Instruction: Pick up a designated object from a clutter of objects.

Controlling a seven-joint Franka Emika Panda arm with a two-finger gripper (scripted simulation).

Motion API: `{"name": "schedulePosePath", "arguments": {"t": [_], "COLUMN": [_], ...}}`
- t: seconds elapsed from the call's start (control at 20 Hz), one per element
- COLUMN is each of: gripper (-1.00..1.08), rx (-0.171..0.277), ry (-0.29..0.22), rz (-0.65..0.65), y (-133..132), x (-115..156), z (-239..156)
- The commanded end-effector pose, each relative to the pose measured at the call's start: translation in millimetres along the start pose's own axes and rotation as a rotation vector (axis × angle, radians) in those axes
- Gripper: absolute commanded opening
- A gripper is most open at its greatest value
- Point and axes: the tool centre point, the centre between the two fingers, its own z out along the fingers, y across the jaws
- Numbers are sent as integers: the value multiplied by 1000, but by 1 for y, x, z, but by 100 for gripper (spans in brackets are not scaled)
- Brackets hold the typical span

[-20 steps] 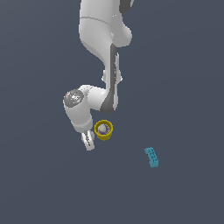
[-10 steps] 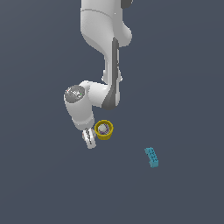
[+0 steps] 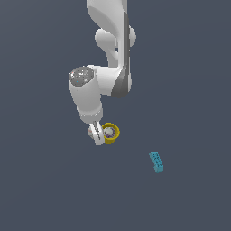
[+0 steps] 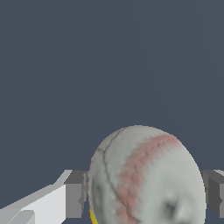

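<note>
In the wrist view the whitish-grey baseball (image 4: 146, 175) with red stitch lines fills the space between my two fingers (image 4: 74, 194). My gripper (image 4: 144, 194) is shut on it, pads at both of its sides. In the exterior view the gripper (image 3: 96, 135) points down, right beside the yellow round cup (image 3: 111, 133) with its pale ball. There the fingers mostly hide the baseball. A sliver of the yellow cup (image 4: 92, 216) shows under the baseball in the wrist view. The teal studded brick (image 3: 156, 162) lies apart, toward the exterior view's right.
The floor (image 3: 45, 189) is a plain dark grey surface. My white arm (image 3: 110, 67) reaches down from above the cup.
The gripper has shifted slightly up and toward the exterior view's right, closer to the yellow cup. The cup has moved slightly to the right, and the teal brick has not moved.
</note>
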Motion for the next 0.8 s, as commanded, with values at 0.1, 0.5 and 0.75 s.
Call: {"name": "schedulePosePath", "arguments": {"t": [0.1,0.5,0.75], "gripper": [-100,-100,-100], "rx": [2,1,1], "ry": [2,5,5], "rz": [0,1,1], "y": [-6,-17,-24], "x": [-20,-56,-76], "z": [-50,-142,-191]}}
